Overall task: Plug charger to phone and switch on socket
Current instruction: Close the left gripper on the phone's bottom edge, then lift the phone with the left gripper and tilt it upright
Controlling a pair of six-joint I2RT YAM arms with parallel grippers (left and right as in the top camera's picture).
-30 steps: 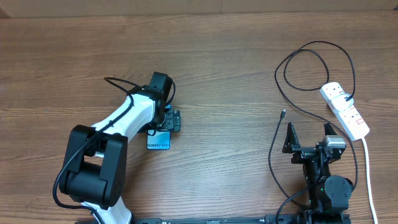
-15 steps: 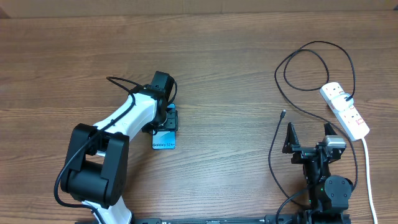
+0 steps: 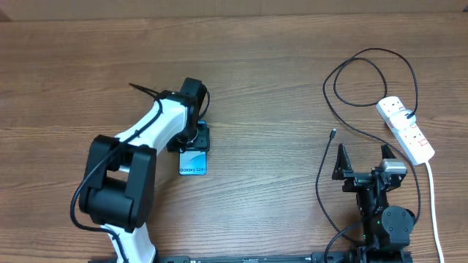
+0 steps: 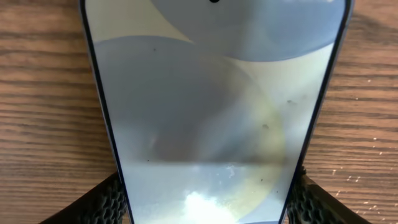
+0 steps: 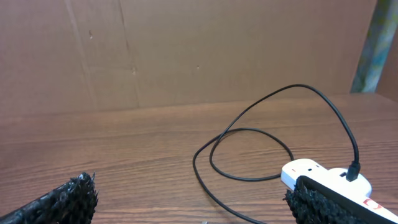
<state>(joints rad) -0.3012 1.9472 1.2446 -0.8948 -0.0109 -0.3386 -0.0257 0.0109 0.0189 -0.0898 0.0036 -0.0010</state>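
Change: over the last second the left gripper (image 3: 194, 140) has drawn its jaws in across the phone (image 3: 193, 162); the arm has swung and the phone has slid a little to the right on the table (image 3: 278, 73)
Left gripper state: pinching the phone by its long edges; both pads (image 4: 102, 202) touch the black rim in the wrist view
Right gripper (image 3: 363, 162): spread wide, holding nothing
Meaning: judged as phone secured for repositioning; plugging in not yet begun
Charger (image 3: 326, 89): connector tip (image 3: 333, 133) lies free on the wood, well apart from the phone; black plug sits in the power strip (image 3: 406, 130); switch position cannot be told
Phone appearance: slim, flat on the table; pale blue gradient screen with glare and dust specks; "Galaxy S24+" text at the near end
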